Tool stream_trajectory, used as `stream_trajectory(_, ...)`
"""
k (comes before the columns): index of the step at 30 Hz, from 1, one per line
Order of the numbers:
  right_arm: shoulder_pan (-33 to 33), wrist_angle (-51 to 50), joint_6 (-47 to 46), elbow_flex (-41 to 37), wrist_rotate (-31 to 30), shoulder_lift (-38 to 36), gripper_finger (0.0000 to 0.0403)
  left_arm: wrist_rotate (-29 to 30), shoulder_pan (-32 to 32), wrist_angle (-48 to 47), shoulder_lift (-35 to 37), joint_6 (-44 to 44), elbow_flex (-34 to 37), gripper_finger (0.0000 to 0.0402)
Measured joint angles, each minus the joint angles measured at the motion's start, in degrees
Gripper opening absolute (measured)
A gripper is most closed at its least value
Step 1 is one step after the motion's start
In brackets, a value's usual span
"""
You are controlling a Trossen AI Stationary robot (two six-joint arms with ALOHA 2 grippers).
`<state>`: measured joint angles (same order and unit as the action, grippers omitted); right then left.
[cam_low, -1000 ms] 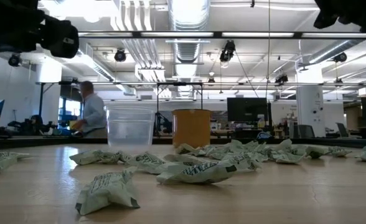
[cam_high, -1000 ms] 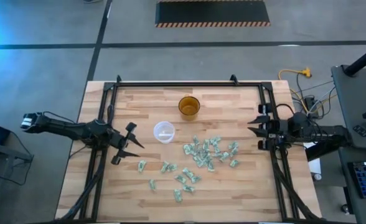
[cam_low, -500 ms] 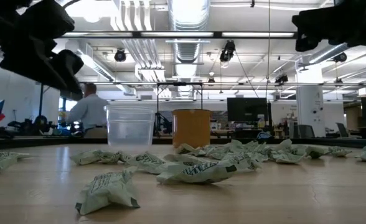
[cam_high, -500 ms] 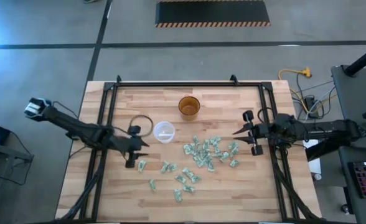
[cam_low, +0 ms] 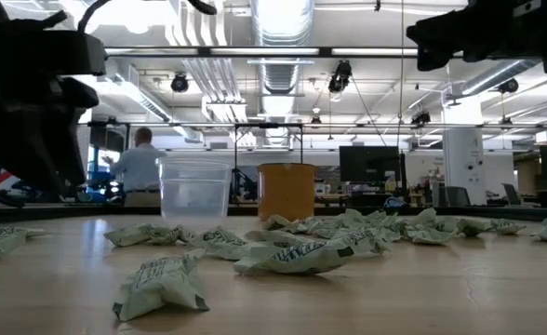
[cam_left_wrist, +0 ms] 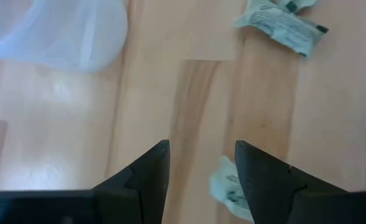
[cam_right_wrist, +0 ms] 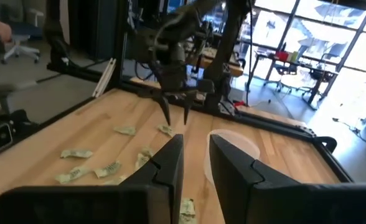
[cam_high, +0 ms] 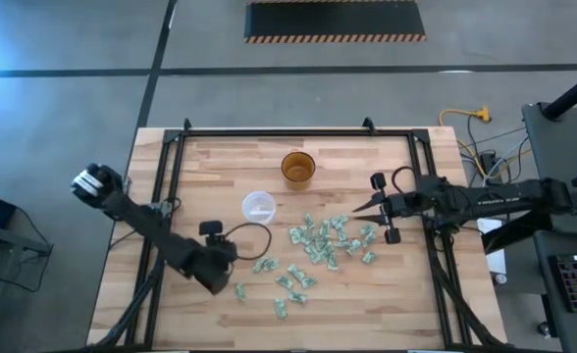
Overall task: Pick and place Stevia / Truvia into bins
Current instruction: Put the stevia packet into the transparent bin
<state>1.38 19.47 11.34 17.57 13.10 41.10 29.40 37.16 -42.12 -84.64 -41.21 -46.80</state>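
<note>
Left gripper (cam_left_wrist: 200, 163), fingers apart and empty, hangs nose-down just off the leftmost sachet (cam_left_wrist: 228, 185), which pokes out beside one fingertip on the side away from the translucent cup (cam_left_wrist: 55, 28); long axis unclear; right gripper (cam_high: 367, 208), empty, farther off.

We note the table (cam_high: 387, 294) in pale blond wood with streaky grain and a black frame (cam_high: 288, 131); sachets (cam_high: 320, 240) pale green and white, with dark print; small cup (cam_high: 258, 207) translucent whitish; larger cup (cam_high: 297, 168) amber-brown; both arms dark, near black, left gripper (cam_left_wrist: 200, 163) and right gripper (cam_right_wrist: 195, 155) black as well; floor (cam_high: 73, 98) grey with dark lines; a black mat (cam_high: 335, 20) edged in orange-and-black hazard stripes at the far side; a yellow cable (cam_high: 462, 117) at far right.
</note>
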Motion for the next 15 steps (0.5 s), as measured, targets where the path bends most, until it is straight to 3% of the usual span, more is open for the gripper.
stream_trajectory(6,0.00,-4.30,0.87,3.76,0.02,5.25,0.0068,-0.01,1.30,-4.63,-4.94,-9.44,-3.52,0.0165)
stream_trajectory(15,0.00,-7.33,1.15,6.84,0.52,10.70,0.0068,-5.14,1.40,-5.54,-5.23,-23.57,-3.68,0.0165)
